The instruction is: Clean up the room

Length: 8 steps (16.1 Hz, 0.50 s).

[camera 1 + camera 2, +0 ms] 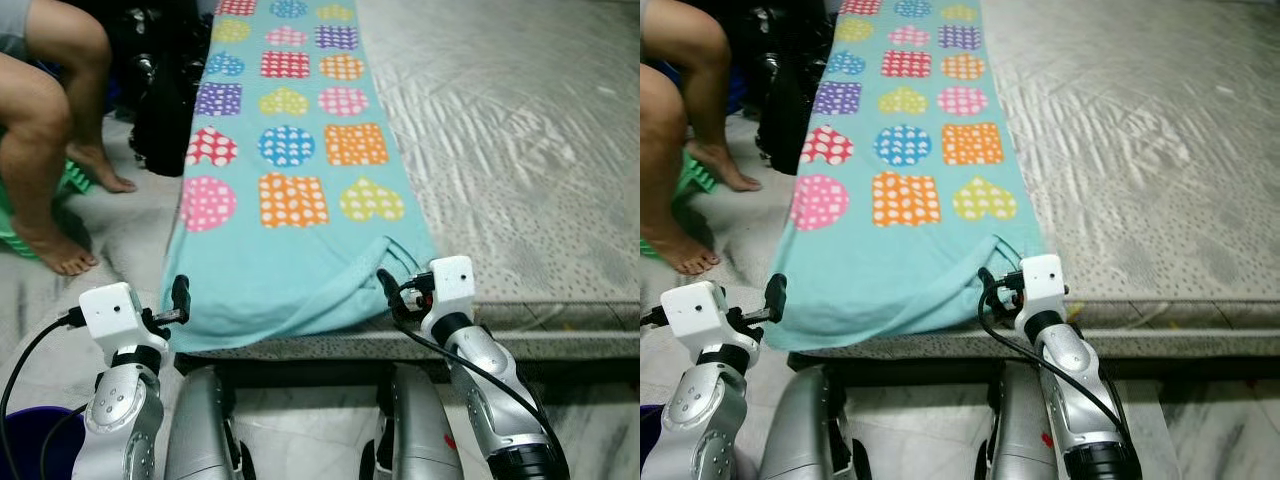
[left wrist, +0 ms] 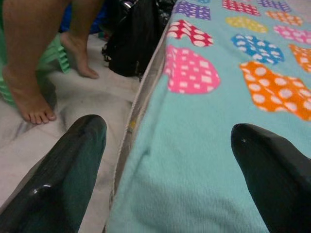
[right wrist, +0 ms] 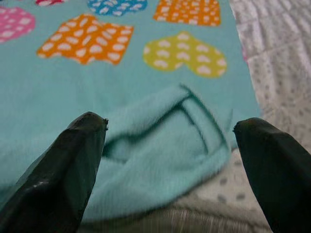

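A: Where is the blanket (image 1: 300,150)?
B: Laid lengthwise along the left edge of the mattress (image 1: 520,130), its near end at the mattress's front edge, with the near right corner folded back on itself.
A: And the end effectors?
B: The left end effector (image 2: 167,160) is spread wide at the blanket's near left corner, holding nothing. The right end effector (image 3: 170,160) is wide open too, just before the folded corner, empty.
A: Anyone nearby?
B: A person's bare legs (image 1: 45,130) stand on the floor left of the mattress, beside a black bag (image 1: 165,100).
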Motion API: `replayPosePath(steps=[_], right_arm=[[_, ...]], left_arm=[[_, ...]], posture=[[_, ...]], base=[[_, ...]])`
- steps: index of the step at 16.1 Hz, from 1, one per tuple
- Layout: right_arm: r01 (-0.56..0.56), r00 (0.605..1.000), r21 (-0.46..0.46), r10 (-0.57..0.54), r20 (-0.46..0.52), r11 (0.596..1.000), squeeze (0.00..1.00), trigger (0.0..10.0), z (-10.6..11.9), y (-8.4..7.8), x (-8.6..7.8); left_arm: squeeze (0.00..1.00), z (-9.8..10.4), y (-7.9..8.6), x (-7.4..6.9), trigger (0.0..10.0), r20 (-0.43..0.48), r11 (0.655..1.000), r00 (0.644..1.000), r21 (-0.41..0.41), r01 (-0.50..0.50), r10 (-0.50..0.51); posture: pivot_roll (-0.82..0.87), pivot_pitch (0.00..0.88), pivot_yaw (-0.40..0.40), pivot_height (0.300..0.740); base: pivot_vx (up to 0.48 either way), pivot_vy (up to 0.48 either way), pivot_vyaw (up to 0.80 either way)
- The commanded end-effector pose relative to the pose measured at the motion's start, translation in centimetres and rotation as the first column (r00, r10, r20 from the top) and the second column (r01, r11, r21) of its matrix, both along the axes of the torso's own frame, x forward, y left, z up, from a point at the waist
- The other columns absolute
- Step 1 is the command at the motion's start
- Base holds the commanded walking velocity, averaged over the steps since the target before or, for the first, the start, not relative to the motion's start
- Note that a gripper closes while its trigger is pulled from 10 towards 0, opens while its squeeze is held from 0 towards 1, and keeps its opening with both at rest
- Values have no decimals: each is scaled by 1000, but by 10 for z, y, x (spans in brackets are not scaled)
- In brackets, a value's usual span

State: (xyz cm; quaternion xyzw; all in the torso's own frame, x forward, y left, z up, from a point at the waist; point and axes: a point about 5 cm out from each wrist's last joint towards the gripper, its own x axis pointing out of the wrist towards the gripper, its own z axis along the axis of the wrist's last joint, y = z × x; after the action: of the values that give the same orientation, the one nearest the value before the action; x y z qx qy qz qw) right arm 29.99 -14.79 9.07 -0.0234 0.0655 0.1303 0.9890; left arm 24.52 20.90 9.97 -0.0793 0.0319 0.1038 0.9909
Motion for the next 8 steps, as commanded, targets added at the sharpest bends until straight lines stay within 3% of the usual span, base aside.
replayPosePath(steps=[1, 8], right_arm=[[-17, 999, -11, 17, -33, 1000, 0, 10000, -5, 0, 1], [-24, 999, -17, 23, -44, 1000, 0, 10000, -5, 1, 4]], left_arm=[[0, 2, 2, -3, 10000, 1, 1000, 1000, 9, -2, 2], [0, 3, 2, -2, 10000, 3, 1000, 1000, 12, -4, 4]], posture=[[-51, 186, -42, 516], [-35, 187, -45, 516]], base=[[0, 0, 0], [0, 0, 0]])
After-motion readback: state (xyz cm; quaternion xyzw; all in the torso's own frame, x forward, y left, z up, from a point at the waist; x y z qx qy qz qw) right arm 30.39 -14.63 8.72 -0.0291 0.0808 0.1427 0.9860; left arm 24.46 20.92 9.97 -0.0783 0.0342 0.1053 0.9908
